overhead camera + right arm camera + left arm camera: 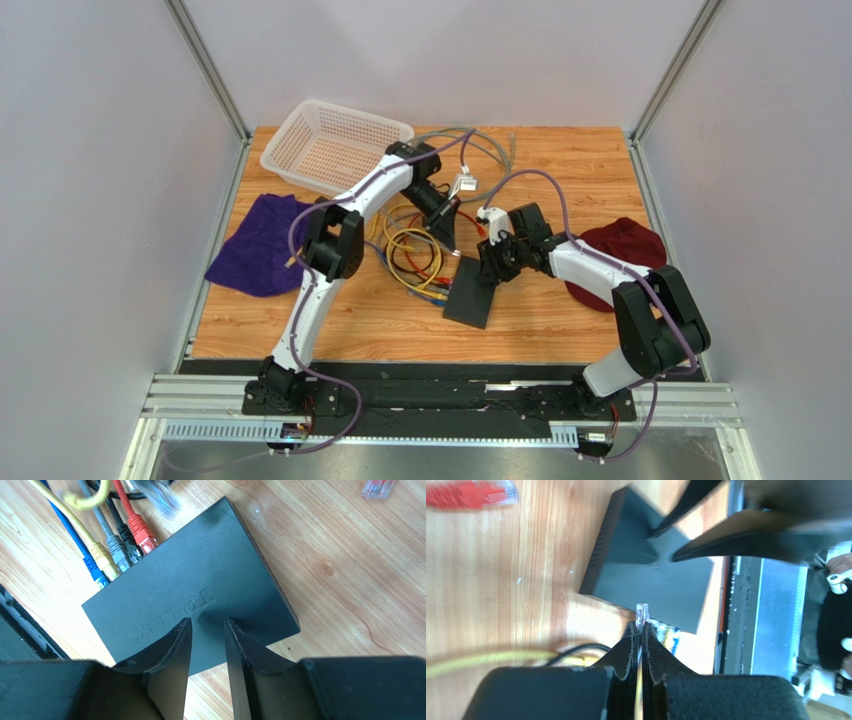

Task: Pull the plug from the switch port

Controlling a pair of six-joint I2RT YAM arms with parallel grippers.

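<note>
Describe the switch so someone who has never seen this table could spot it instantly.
On the wooden table, find the tangle of coloured cables at the centre. At its near end, under the right gripper, lies the switch: the only flat black box, plugs lining one edge.

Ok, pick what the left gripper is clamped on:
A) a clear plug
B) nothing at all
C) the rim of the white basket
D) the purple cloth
A: in the left wrist view the left gripper is shut on a clear plug, whose tip pokes out past the fingertips, close to the edge of the black switch.
</note>
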